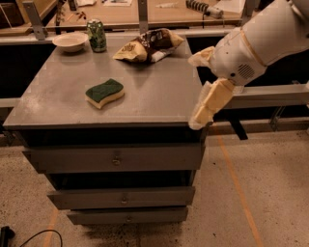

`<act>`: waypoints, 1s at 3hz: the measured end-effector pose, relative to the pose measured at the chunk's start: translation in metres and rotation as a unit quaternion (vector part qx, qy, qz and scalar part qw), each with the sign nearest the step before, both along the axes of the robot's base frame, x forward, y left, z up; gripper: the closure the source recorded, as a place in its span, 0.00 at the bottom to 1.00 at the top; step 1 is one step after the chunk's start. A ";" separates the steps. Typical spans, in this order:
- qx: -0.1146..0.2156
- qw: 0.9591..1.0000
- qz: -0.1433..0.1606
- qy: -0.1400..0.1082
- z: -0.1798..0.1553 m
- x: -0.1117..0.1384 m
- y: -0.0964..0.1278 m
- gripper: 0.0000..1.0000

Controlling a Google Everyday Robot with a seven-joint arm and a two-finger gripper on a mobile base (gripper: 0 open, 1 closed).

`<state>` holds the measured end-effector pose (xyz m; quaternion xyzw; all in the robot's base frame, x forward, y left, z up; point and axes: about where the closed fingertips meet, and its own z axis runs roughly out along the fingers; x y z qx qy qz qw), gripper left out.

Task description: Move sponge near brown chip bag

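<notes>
The sponge [105,93], dark green top over pale yellow foam, lies flat on the grey cabinet top [154,96], left of middle. The brown chip bag [149,45], wrinkly brown and yellow foil, lies at the back of the top, right of centre. My gripper [193,91], on a white arm with cream fingers [207,103], hangs at the cabinet's right front corner. It is open and empty, well to the right of the sponge and in front of the bag.
A green drink can [97,35] and a white bowl [70,41] stand at the back left of the top. The cabinet has several drawers [116,158] below. A workbench [145,12] runs behind; a rail [270,96] runs at the right.
</notes>
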<state>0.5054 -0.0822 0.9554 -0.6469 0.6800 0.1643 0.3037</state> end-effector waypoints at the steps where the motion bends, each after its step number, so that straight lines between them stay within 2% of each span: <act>1: 0.108 0.994 0.002 0.008 -0.009 0.016 0.052 0.00; 2: 0.164 0.986 -0.041 0.002 -0.009 0.052 0.092 0.00; 3: 0.165 0.986 -0.040 0.001 -0.009 0.052 0.093 0.00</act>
